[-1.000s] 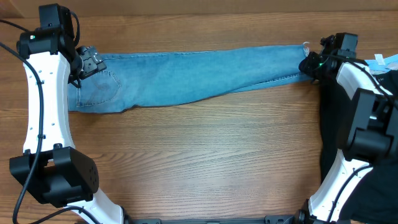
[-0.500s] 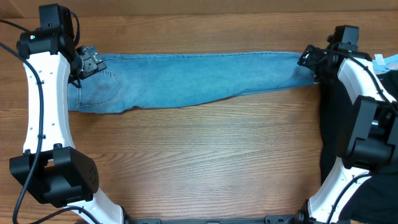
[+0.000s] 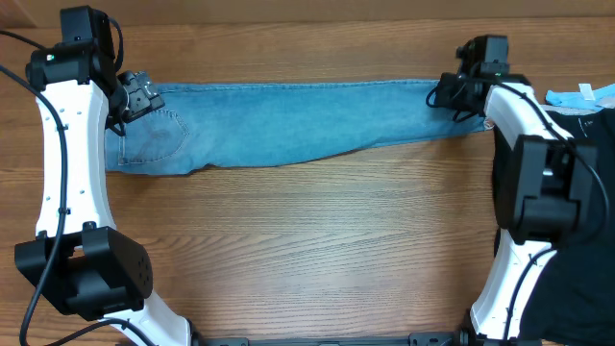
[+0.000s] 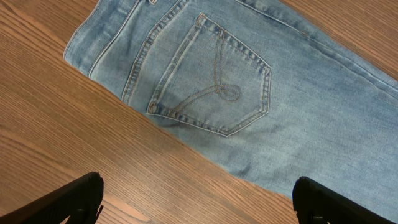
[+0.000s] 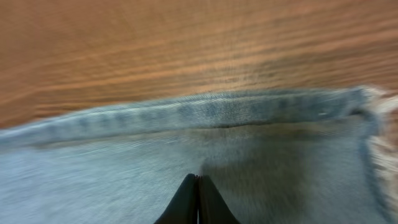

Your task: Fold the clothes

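The clothes, a pair of light blue faded jeans (image 3: 288, 120), lie stretched out flat across the far part of the table, waist to the left and hem to the right. In the left wrist view their back pocket (image 4: 217, 87) faces up. My left gripper (image 3: 135, 96) (image 4: 198, 190) hovers at the waist end, open wide, its fingers astride bare wood and the denim's edge. My right gripper (image 3: 447, 93) (image 5: 198, 177) is over the leg near the frayed hem (image 5: 376, 143). Its fingertips are pressed together, and no fabric shows between them. The jeans' leg (image 5: 124, 168) fills the lower half of that blurred view.
The wooden table (image 3: 307, 240) spreads out in front of the jeans. A light blue object (image 3: 581, 93) lies at the right edge, and dark fabric (image 3: 591, 192) hangs behind the right arm. Both arm bases stand at the near corners.
My right gripper has moved left from the hem end onto the leg, staying all but shut on the way. The leg's end now lies straighter. The left arm has not moved.
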Motion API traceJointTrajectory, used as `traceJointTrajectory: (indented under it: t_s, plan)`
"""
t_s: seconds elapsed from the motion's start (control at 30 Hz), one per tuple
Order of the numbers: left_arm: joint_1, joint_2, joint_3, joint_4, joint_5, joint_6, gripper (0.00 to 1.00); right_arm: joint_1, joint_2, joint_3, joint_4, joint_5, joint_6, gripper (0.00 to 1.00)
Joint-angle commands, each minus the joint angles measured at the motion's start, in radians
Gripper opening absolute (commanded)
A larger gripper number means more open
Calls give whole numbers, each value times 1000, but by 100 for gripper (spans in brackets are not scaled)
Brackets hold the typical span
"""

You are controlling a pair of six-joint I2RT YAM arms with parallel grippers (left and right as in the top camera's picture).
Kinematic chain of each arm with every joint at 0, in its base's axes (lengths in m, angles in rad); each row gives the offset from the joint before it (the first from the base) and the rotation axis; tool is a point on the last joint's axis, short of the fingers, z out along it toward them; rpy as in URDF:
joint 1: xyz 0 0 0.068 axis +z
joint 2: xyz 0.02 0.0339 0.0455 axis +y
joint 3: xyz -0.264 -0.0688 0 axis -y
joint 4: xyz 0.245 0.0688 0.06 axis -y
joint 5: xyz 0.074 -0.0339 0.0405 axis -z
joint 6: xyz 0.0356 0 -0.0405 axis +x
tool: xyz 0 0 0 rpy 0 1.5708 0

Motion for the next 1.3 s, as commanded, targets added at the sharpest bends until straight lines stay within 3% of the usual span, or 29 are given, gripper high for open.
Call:
traceJointTrajectory:
  t_s: [0.0, 0.07, 0.13, 0.23, 0.3, 0.37, 0.4, 0.47, 0.53, 0.8, 0.97, 1.0, 1.03, 1.07, 1.1, 1.27]
  plan:
    - [2, 3, -3, 1, -14, -2, 100, 23, 81, 11, 113, -50, -8, 4]
    - [2, 3, -3, 1, -14, -2, 100, 35, 111, 11, 222, -50, -8, 6]
    - [2, 3, -3, 1, -14, -2, 100, 38, 106, 15, 253, -51, -7, 17]
    - [2, 4, -3, 1, -14, -2, 100, 37, 32, 37, 205, -50, -8, 31]
    - [2, 3, -3, 1, -14, -2, 100, 38, -108, 37, 91, -51, -6, 35]
    - [2, 3, -3, 1, -14, -2, 100, 38, -203, 37, -88, -51, -6, 33]
    - [2, 3, -3, 1, -14, -2, 100, 37, -242, 37, -201, -51, -6, 15]
    - [2, 3, -3, 1, -14, -2, 100, 35, -255, 37, -343, -54, 4, 4]
    - [2, 4, -3, 1, -14, -2, 100, 38, -227, -11, -369, -63, -1, 4]
    - [2, 3, -3, 1, -14, -2, 100, 32, -50, -77, -174, 66, 0, 4]
    - [2, 3, -3, 1, -14, -2, 100, 32, -114, 1, -198, 63, 0, 4]
    - [2, 3, -3, 1, -14, -2, 100, 31, -146, 25, -222, 67, 0, 7]
    - [2, 3, -3, 1, -14, -2, 100, 27, -190, 55, -274, 100, 1, 21]
    - [2, 3, -3, 1, -14, -2, 100, 15, -217, 68, -314, 131, 13, 48]
    - [2, 3, -3, 1, -14, -2, 100, 0, -236, 68, -342, 149, 31, 56]
    - [2, 3, -3, 1, -14, -2, 100, -96, -197, 45, -371, 133, 63, 59]
